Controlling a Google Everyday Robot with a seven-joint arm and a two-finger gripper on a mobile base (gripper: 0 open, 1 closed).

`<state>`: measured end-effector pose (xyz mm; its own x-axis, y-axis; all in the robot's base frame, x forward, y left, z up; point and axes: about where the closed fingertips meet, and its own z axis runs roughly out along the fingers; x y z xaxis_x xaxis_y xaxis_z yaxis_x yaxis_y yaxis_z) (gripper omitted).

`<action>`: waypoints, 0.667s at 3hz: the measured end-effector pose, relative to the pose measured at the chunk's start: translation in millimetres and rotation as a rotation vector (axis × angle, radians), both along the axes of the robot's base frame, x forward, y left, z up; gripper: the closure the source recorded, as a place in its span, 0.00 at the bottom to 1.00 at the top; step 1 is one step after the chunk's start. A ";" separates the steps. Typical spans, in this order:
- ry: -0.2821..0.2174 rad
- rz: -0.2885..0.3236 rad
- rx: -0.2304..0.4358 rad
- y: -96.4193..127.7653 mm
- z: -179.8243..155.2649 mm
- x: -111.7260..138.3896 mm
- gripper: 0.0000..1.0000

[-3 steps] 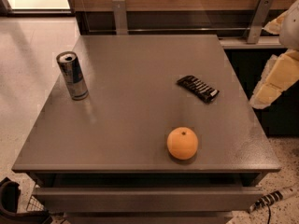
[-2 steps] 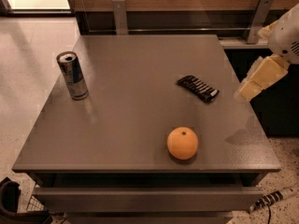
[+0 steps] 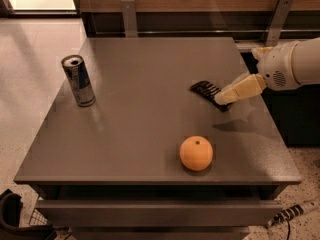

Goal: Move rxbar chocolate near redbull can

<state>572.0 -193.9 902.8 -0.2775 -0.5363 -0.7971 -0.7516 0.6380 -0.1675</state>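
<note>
The rxbar chocolate (image 3: 206, 90), a flat black bar with white stripes, lies on the grey table (image 3: 140, 124) right of centre. The redbull can (image 3: 78, 80) stands upright near the table's left edge, far from the bar. My gripper (image 3: 223, 98) comes in from the right on a white arm. Its cream-coloured tip is over the right end of the bar and covers that end. Its shadow falls on the table just below it.
A round orange (image 3: 196, 153) sits near the table's front edge, below the bar. A wood-panelled wall with two metal brackets (image 3: 128, 17) runs behind the table. The floor lies to the left. A drawer front is below the tabletop.
My arm has swung in from the right edge and moved left and down over the table, reaching the bar's right end. The bar, can and orange have not moved.
</note>
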 end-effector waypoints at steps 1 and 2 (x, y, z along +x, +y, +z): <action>-0.075 -0.088 0.061 -1.7 0.6 22.2 0.00; -0.098 -0.121 0.075 -4.1 2.0 31.2 0.00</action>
